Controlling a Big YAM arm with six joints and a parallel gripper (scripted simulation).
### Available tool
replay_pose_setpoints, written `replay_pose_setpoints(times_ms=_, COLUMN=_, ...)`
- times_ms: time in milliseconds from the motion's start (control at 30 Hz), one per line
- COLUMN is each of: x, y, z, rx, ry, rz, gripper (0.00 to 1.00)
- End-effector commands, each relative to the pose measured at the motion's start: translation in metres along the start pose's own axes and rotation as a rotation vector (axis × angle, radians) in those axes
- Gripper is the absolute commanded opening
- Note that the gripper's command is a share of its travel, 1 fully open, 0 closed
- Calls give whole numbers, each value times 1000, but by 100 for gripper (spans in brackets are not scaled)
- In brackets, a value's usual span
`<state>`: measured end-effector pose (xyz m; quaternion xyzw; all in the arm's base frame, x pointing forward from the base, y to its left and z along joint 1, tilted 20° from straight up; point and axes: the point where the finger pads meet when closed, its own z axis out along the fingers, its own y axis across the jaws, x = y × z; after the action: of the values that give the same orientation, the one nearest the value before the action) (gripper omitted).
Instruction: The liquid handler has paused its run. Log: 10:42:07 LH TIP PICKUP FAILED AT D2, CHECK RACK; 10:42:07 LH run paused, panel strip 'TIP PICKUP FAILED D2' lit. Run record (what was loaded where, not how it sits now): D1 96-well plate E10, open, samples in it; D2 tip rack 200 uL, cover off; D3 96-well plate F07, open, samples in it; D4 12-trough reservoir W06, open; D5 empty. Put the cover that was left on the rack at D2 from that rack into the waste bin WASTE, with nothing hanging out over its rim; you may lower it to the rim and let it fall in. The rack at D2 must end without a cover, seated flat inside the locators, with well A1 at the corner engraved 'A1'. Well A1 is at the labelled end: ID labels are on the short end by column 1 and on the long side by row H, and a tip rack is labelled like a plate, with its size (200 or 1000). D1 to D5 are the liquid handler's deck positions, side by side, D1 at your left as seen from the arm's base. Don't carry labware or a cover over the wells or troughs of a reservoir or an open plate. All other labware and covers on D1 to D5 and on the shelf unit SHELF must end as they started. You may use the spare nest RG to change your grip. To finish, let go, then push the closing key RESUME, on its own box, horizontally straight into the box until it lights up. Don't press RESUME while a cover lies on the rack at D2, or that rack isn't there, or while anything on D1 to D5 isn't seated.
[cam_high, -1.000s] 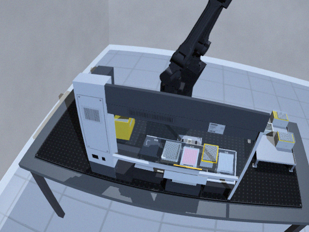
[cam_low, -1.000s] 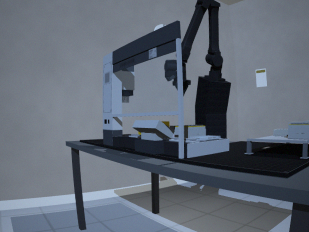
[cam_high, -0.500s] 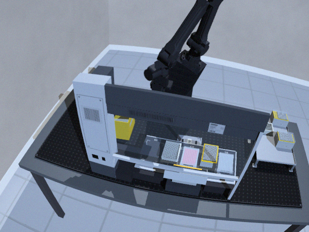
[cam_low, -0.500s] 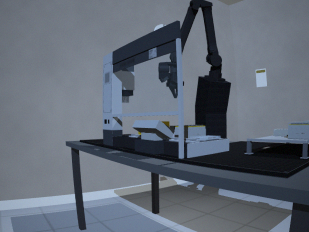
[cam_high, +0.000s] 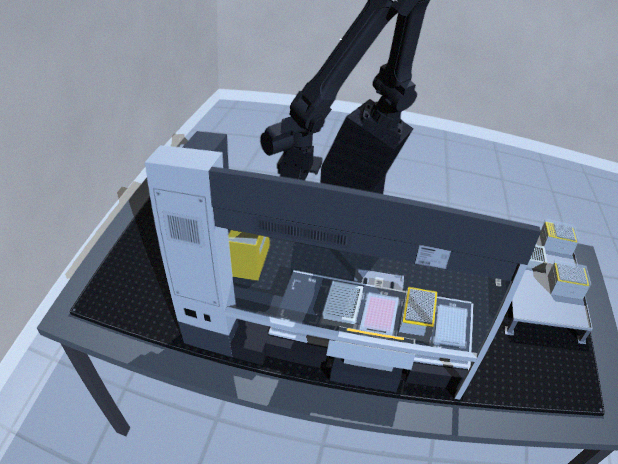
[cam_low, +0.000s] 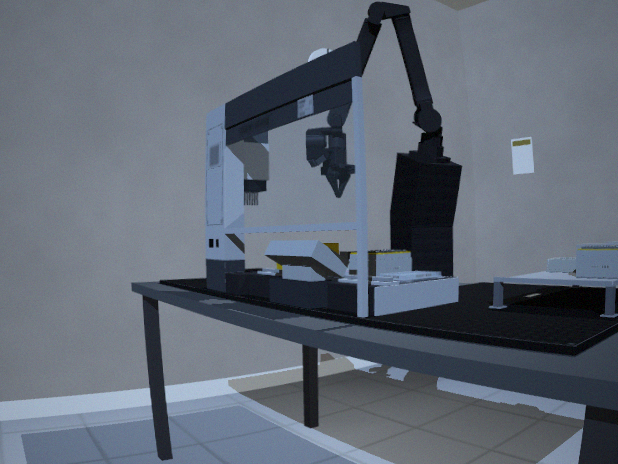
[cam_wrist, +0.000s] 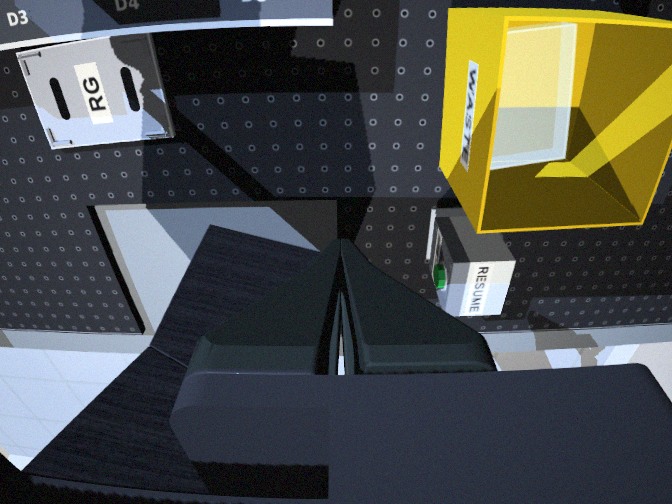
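Yellow WASTE bin (cam_wrist: 461, 113) with clear cover (cam_wrist: 534, 92) inside, RESUME box (cam_wrist: 477, 282) beside it, pincer (cam_wrist: 340, 303) closed, empty, above.

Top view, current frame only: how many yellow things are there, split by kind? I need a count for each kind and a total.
Yellow-rimmed racks: 3
Yellow waste bin: 1
Yellow strip on the front panel: 1
Total: 5
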<state>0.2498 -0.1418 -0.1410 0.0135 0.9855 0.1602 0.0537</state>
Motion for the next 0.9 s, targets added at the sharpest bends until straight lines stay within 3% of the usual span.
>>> replay_pose_setpoints(times_ms=0, x=-7, y=-25, z=-1, rx=3, ry=-8, rz=-32, gripper=0)
replay_pose_setpoints(times_ms=200, x=-7, y=-50, z=-1, rx=2, ry=-10, rz=-32, gripper=0)
replay_pose_setpoints(times_ms=233, x=10, y=-40, z=3, rx=-15, ry=8, rz=-25, gripper=0)
replay_pose_setpoints(times_ms=300, x=12, y=-45, z=-6, rx=19, ry=-21, rz=-39, gripper=0)
replay_pose_setpoints(times_ms=367, x=12, y=-45, z=-6, rx=19, ry=-21, rz=-39, gripper=0)
replay_pose_setpoints(times_ms=400, x=23, y=-41, z=3, rx=-4, ry=-5, rz=-30, gripper=0)
replay_pose_setpoints(times_ms=867, x=94, y=-39, z=4, rx=-6, ry=0, rz=-30, gripper=0)
